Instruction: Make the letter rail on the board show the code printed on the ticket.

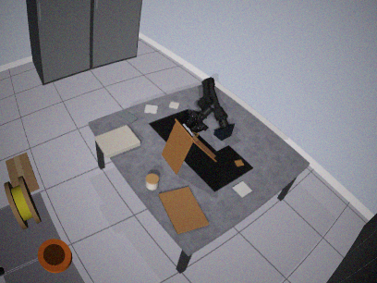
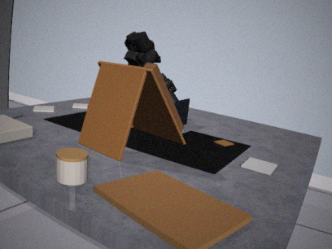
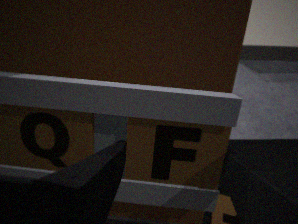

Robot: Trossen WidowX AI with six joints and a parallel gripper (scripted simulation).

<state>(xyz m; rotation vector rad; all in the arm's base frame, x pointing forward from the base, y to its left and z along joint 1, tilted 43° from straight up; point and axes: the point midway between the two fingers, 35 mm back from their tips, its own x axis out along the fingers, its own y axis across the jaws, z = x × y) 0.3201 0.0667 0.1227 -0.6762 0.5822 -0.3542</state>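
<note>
The tile F (image 3: 192,165) stands in the letter rail (image 3: 115,96), near its right end in the wrist view. My gripper (image 3: 174,153) (image 1: 197,124) is shut on the tile F, one finger at its left side and the other in shadow at its right. The tile Q (image 3: 45,137) sits further left in the rail, with a gap between Q and F. The board (image 3: 125,40) (image 1: 177,148) (image 2: 111,107) leans like a tent. Another tile (image 3: 226,209) shows partly below the rail's right end. A loose tile (image 1: 238,163) (image 2: 224,143) lies on the black mat (image 1: 214,178). No ticket print is readable.
A dark blue block (image 1: 224,131) (image 2: 184,111) is beside the arm. A jar (image 1: 152,181) (image 2: 72,167), a brown slab (image 1: 184,209) (image 2: 171,207), a pale box (image 1: 117,141) and a white square (image 1: 242,189) (image 2: 259,166) are on the counter (image 1: 273,157).
</note>
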